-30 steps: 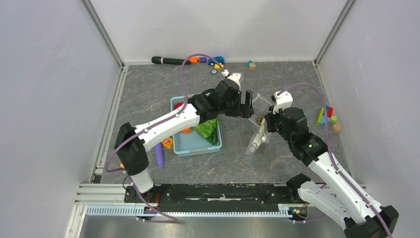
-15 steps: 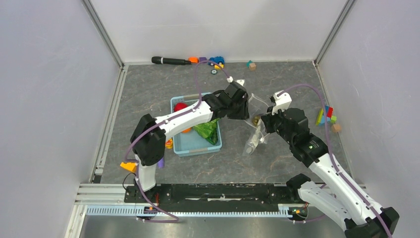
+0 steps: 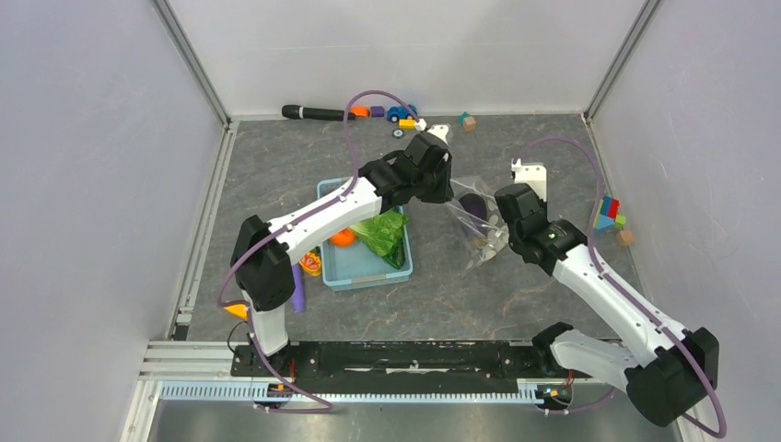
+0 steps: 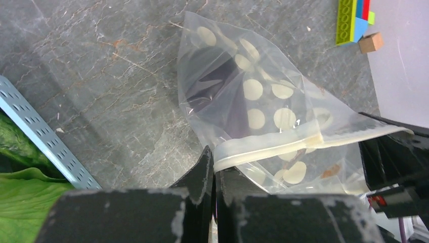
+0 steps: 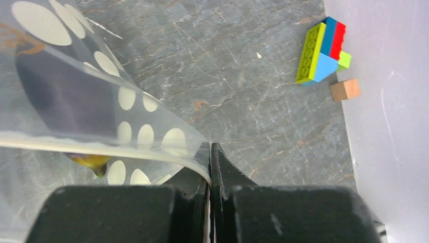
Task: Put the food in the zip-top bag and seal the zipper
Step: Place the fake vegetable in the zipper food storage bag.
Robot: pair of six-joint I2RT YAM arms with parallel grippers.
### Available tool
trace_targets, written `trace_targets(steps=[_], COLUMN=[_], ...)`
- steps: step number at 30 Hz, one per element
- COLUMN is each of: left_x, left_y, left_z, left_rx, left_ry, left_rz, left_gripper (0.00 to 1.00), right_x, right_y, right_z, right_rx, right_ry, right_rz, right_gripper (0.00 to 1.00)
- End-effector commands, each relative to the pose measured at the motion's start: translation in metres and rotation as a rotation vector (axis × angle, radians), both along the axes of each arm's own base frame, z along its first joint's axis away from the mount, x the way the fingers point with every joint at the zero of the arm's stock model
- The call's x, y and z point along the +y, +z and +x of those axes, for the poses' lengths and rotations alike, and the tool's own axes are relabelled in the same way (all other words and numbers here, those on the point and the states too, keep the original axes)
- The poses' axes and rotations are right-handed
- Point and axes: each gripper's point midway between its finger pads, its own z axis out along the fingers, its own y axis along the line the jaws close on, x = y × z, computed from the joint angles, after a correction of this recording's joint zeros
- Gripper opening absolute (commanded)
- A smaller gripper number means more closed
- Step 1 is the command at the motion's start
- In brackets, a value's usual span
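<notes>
between both fingers (image 4: 202, 174), zipper (image 4: 273, 148) crosswise

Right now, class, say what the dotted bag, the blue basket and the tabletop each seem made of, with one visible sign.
Zip-top bag: thin clear plastic film, glossy; it creases and a dark piece shows through. Basket: probably rigid light-blue plastic, with a moulded lattice wall. Tabletop: grey marble-look surface, veined; stone or print, cannot tell.

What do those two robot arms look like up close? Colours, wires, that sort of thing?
The left arm and right arm have white shells and black joints. A purple cable loops along each. The left gripper and right gripper end in flat black fingers, scuffed at the edges.
</notes>
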Motion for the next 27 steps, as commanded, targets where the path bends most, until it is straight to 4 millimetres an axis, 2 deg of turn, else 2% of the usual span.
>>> trace_targets(steps=[1,4,7,11,13,16,19,24,25,27], left_x=[0.029,0.012,-0.004,-0.016,-0.020,-0.021,-0.021,-0.023,-0.023,-0.021], left_y=[0.055,0.057,0.051,0.046,0.048,0.052,0.054,0.052,0.052,0.050], left_z=[0.027,0.019,0.010,0.003,-0.001,-0.003,-0.006,-0.012,-0.013,-0.012], left_rx=[-0.171,-0.165,-0.142,-0.141,-0.149,-0.165,-0.173,-0.172,-0.173,-0.172], left_ry=[0.003,-0.106,-0.189,-0.246,-0.269,-0.289,-0.311,-0.345,-0.348,-0.342], left_rz=[0.023,0.000,0.001,0.033,0.031,0.035,0.035,0.038,0.038,0.047], left_gripper=[0.02,0.02,0.02,0.02,0.02,0.02,0.02,0.02,0.02,0.02], right_x=[-0.041,-0.019,0.007,0.036,0.041,0.043,0.044,0.061,0.062,0.064], right_y=[0.012,0.016,0.027,0.048,0.054,0.058,0.059,0.070,0.072,0.076], right_z=[-0.018,-0.005,0.007,0.015,0.018,0.022,0.028,0.038,0.040,0.041], right_rx=[0.030,-0.009,-0.077,-0.171,-0.197,-0.208,-0.206,-0.238,-0.245,-0.251], right_ry=[-0.144,-0.035,0.110,0.307,0.354,0.366,0.348,0.389,0.387,0.390], right_rz=[-0.168,-0.085,0.011,0.070,0.064,0.052,0.057,0.107,0.114,0.125], right_gripper=[0.08,0.16,0.26,0.46,0.53,0.58,0.59,0.54,0.47,0.21])
